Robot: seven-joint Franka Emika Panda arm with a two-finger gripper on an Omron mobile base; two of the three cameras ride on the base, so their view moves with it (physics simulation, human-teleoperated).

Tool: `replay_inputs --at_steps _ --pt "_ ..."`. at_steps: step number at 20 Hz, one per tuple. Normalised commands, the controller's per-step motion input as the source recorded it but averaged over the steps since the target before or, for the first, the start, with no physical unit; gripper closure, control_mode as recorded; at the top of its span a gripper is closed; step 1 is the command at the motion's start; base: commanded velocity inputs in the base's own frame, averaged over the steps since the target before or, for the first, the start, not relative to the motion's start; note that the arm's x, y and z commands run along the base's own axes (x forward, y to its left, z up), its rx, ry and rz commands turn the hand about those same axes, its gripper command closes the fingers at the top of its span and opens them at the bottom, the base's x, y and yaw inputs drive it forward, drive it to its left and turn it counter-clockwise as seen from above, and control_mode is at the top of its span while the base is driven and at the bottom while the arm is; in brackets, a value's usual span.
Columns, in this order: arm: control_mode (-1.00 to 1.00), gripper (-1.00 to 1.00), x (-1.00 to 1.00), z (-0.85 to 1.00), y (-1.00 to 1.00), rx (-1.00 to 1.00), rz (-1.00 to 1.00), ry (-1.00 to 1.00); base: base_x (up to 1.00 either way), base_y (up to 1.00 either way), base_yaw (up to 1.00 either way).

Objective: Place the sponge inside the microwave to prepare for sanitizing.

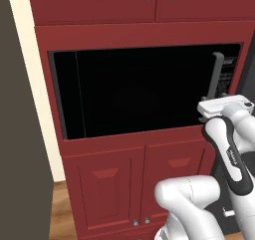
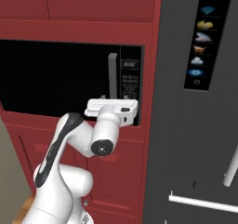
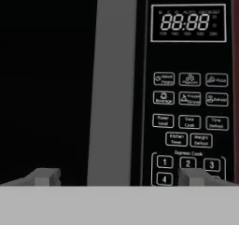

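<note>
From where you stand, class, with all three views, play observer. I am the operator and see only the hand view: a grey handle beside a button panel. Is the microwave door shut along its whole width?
Observer: Yes. In the left base view the microwave has its black glass door flush in the frame, from left edge to handle.
Operator: What surrounds it?
Observer: Red cabinets, with doors both above and below the microwave.
Operator: Anything to its right?
Observer: In the right base view, a tall dark appliance with a strip of icons stands directly beside the red cabinetry.
</note>
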Motion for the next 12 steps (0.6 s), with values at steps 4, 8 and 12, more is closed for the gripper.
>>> replay_inputs --at_steps 4,8,12 --pt "-1.0 -1.0 0.18 0.0 0.0 0.0 0.0 0.0 0.0 0.0 0.0" --pt "-1.0 -1.0 0.17 0.0 0.0 0.0 0.0 0.0 0.0 0.0 0.0" --pt "-1.0 -1.0 0.21 0.0 0.0 0.0 0.0 0.0 0.0 0.0 0.0"
